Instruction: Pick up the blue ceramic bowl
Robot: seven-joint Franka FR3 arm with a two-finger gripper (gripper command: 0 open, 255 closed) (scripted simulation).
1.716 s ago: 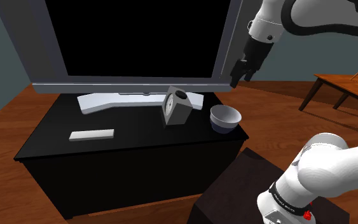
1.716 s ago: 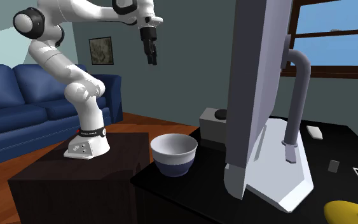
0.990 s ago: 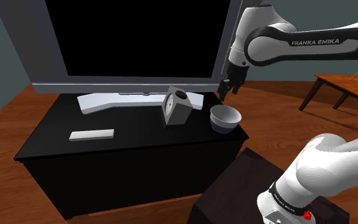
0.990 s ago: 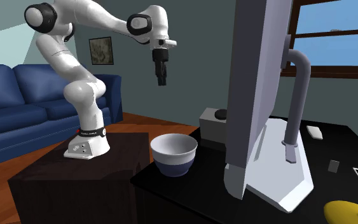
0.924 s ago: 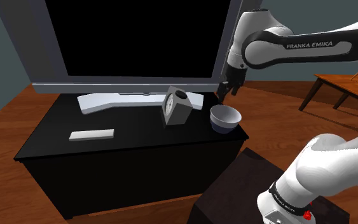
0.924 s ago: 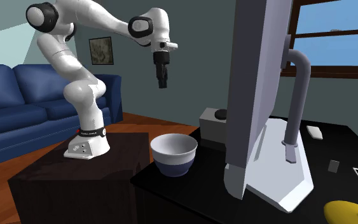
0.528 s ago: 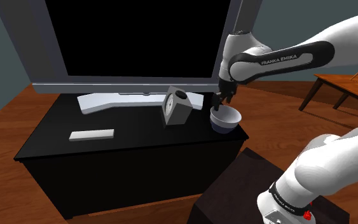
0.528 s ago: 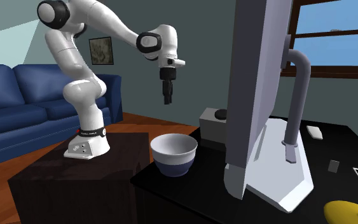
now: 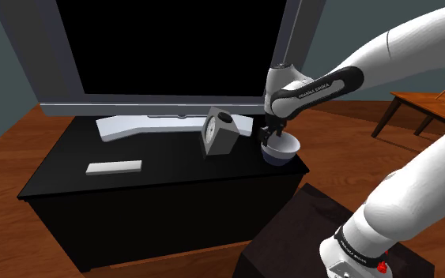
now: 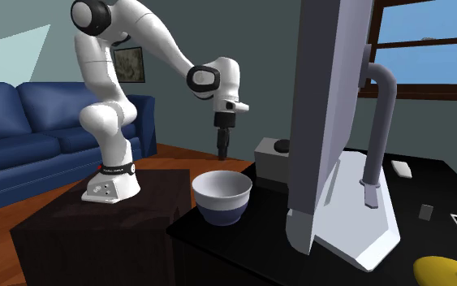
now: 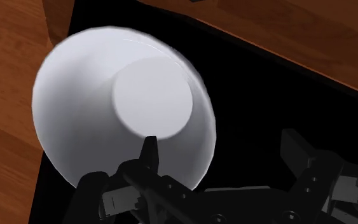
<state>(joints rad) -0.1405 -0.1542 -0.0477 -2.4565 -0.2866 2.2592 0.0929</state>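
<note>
Smooth white bowl (image 11: 88, 108) with a soft sheen inside, matt black bench (image 9: 173, 164), brown wood-grain floor (image 11: 6, 44), glossy white arm (image 9: 418, 47) shells, brown wooden side table (image 9: 434, 107).

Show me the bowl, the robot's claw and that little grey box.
bowl (image 10: 222, 192), second exterior view, on its outer wall.
gripper (image 10: 222, 154), second exterior view, between its fingertips.
grey box (image 9: 224, 137), shoulder view, on its side face.

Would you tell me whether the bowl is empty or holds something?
Empty: the wrist view looks into the upright bowl and shows a bare white inside.
</note>
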